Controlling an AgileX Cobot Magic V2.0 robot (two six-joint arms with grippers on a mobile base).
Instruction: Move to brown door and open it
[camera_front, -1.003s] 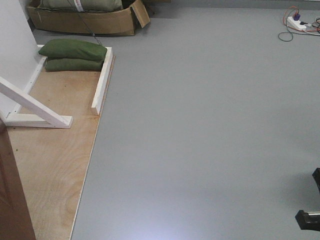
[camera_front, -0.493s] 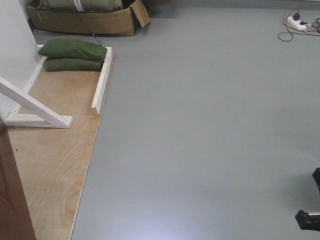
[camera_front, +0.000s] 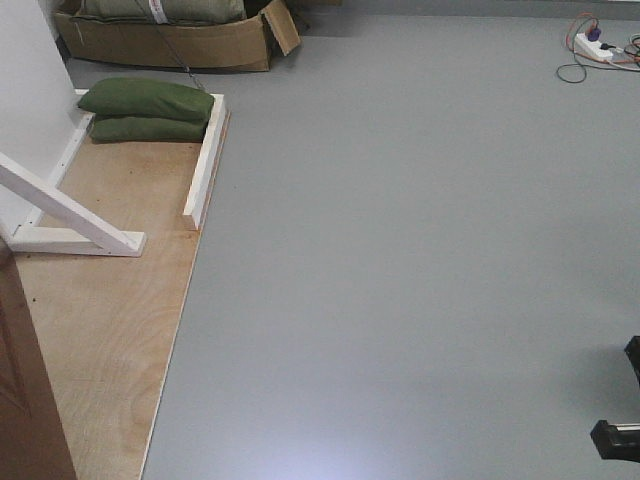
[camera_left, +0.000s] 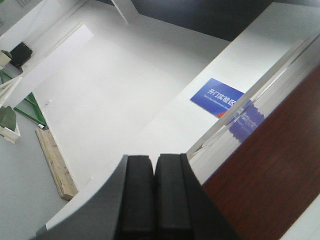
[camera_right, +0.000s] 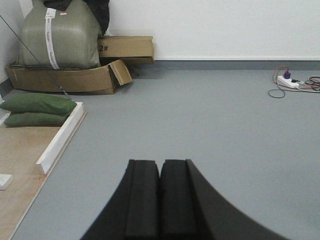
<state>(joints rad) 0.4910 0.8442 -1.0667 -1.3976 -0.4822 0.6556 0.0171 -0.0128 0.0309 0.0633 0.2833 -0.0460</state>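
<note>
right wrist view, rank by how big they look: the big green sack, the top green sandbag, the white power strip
1. big green sack
2. top green sandbag
3. white power strip, smallest by far
The sandbag lies nearer the camera, so real sizes stay unsure.

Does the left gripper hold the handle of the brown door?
No: the left gripper is shut on nothing, and the brown door shows no handle here.
</note>
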